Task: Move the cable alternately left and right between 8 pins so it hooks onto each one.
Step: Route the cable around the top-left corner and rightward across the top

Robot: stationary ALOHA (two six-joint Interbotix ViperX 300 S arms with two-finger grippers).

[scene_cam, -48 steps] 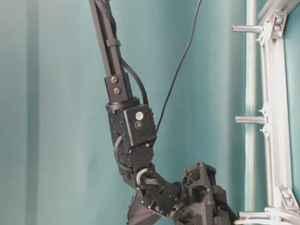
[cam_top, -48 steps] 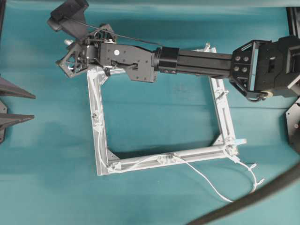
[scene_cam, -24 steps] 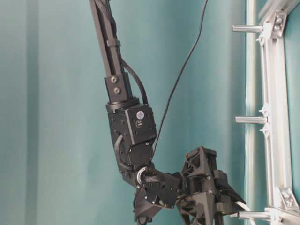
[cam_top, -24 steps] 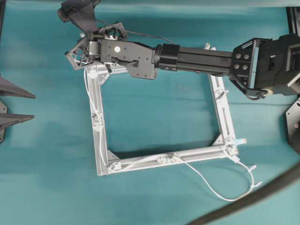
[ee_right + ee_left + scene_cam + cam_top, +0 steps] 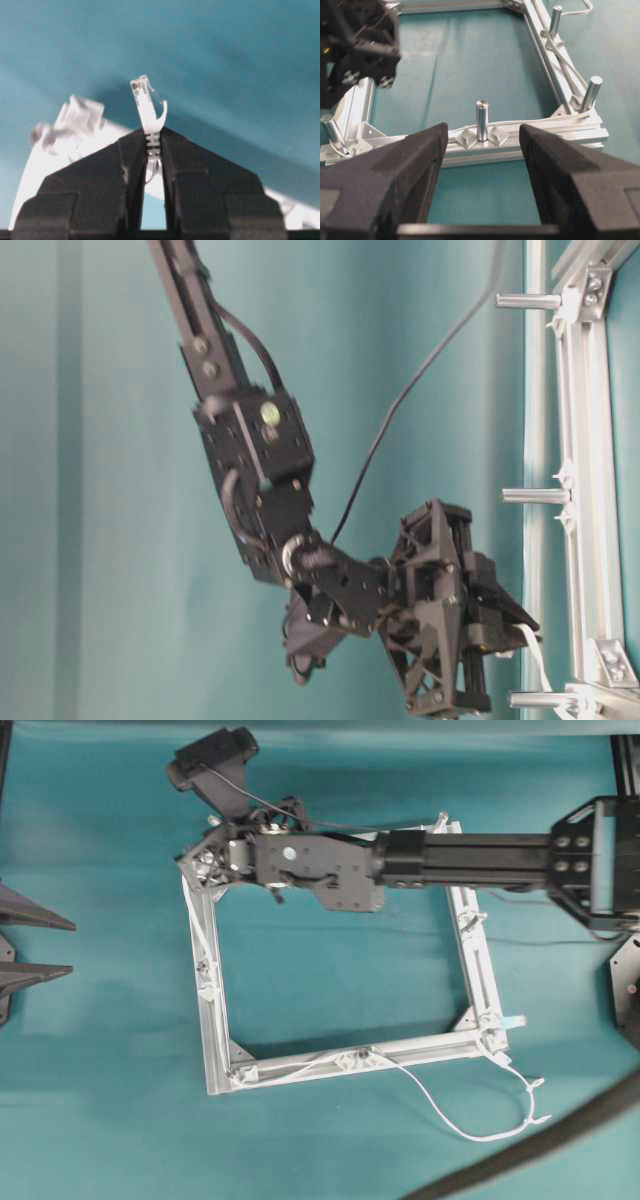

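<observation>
A square silver frame [image 5: 212, 1020] lies on the teal table with short pins standing from it, such as one pin [image 5: 481, 120] on the near rail. The thin white cable [image 5: 300, 1067] runs along the left and bottom rails, then loops loose past the bottom-right corner. My right gripper [image 5: 205, 865] reaches across to the frame's top-left corner and is shut on the cable's plug end [image 5: 143, 100], which sticks up from the right gripper [image 5: 152, 137]. At table level the cable [image 5: 535, 655] trails from it towards a pin [image 5: 540, 700]. My left gripper [image 5: 481, 150] hangs open and empty, away from the frame.
The right arm [image 5: 470, 855] spans the frame's top rail. A thick dark hose [image 5: 560, 1135] crosses the bottom-right corner. The left gripper's dark fingers [image 5: 30, 910] show at the left edge. More pins [image 5: 535, 496] stand along the rail at table level.
My right gripper has moved right and slightly to the front, from outside the top-left corner to over it, with the plug end in its grip. The loose loop at bottom right has shortened. The left gripper has not moved.
</observation>
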